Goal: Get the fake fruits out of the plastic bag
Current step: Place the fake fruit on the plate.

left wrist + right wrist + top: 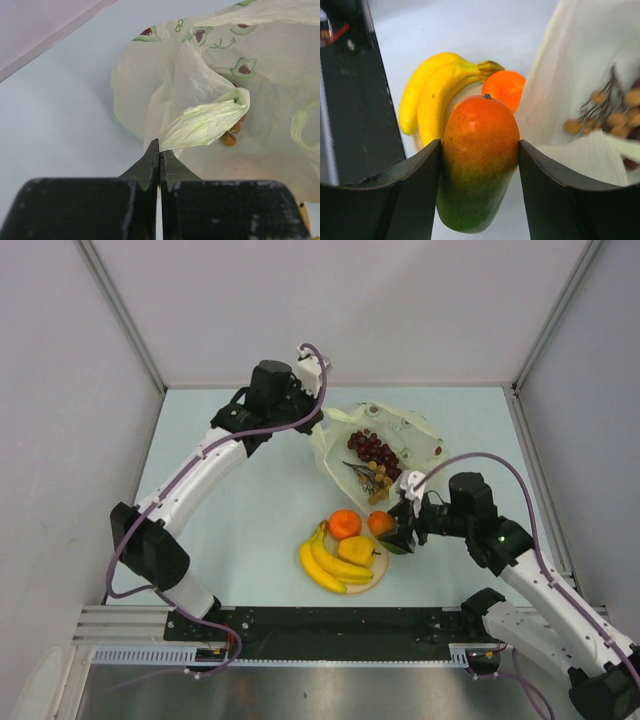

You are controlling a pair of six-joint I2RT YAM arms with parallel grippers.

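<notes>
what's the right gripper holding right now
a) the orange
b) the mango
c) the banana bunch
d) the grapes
b: in the right wrist view the right gripper is shut on the red-green mango, with one finger pressed against each side, while the bananas and the orange lie beyond it.

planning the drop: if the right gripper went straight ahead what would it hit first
Probably the orange, just beyond the mango in the right gripper; the banana bunch sits close beside, depth unclear.
</notes>
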